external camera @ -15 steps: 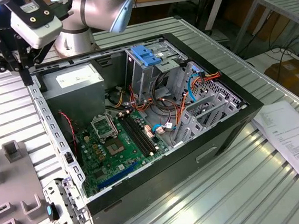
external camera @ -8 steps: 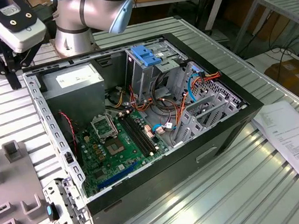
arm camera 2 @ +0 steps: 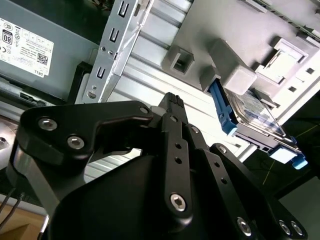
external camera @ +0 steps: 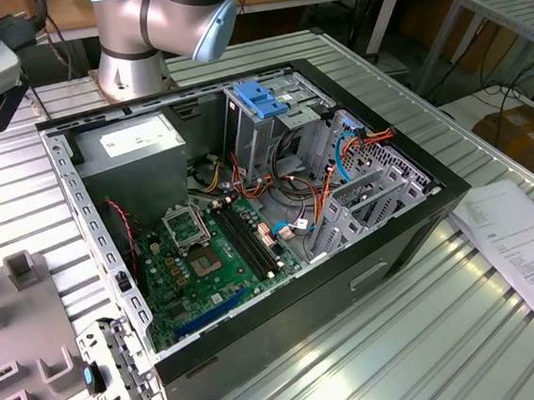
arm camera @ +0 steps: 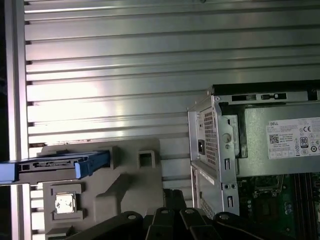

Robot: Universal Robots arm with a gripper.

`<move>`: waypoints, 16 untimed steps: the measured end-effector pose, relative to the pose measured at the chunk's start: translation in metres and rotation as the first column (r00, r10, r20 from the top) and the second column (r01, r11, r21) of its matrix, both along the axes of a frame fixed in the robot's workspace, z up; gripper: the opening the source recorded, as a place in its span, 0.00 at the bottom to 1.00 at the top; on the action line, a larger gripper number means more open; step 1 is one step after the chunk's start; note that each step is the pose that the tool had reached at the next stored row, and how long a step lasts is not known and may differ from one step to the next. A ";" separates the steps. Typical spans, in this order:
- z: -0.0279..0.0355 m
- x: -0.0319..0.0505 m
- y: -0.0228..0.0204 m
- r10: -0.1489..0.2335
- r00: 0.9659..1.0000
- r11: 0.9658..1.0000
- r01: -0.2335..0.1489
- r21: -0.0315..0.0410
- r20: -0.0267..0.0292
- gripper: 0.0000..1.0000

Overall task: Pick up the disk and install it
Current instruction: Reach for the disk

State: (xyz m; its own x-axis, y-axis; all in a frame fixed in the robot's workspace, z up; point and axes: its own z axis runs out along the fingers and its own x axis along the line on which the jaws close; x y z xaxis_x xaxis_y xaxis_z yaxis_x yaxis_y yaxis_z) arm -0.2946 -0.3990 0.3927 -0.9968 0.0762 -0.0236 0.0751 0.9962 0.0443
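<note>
My gripper hangs over the slatted aluminium table, outside the open computer case, off the corner where the power supply sits. It is fully shut, with nothing in it. It is not touching the disk.

The disk stands on its edge in a slot of the grey fixture. The fixture lies on the table near the case, with a strip of bare slats between them. In the first wrist view I see the disk edge-on, with its long axis running along the table's slats. One blue-railed end points toward the case's side, and the other end juts past the fixture's edge toward the table's rim. A small square chip lies in a recess of the same fixture, near the disk. On the disk's other side is a broad run of bare slats.

In the exterior view the case has its lid off and a metal rim all round. The drive cage, with its blue latch, stands against the far wall, and cables crowd beside it. The motherboard covers the floor. Paper sheets lie on the exterior view's right, apart from the case.
</note>
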 end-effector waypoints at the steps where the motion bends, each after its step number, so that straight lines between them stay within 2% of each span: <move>1: 0.0000 -0.0031 0.0000 0.000 1.000 1.000 0.000 0.000 0.000 0.11; 5: -0.0001 -0.0138 0.0001 0.000 1.000 1.000 0.000 0.000 0.000 0.11; 6: -0.0001 -0.0187 0.0003 0.000 1.000 1.000 0.000 0.000 0.000 0.11; 12: -0.0003 -0.0582 0.0032 0.000 1.000 1.000 0.000 0.000 0.000 0.11; 16: -0.0003 -0.0625 0.0032 0.000 1.000 1.000 0.000 0.000 0.000 0.11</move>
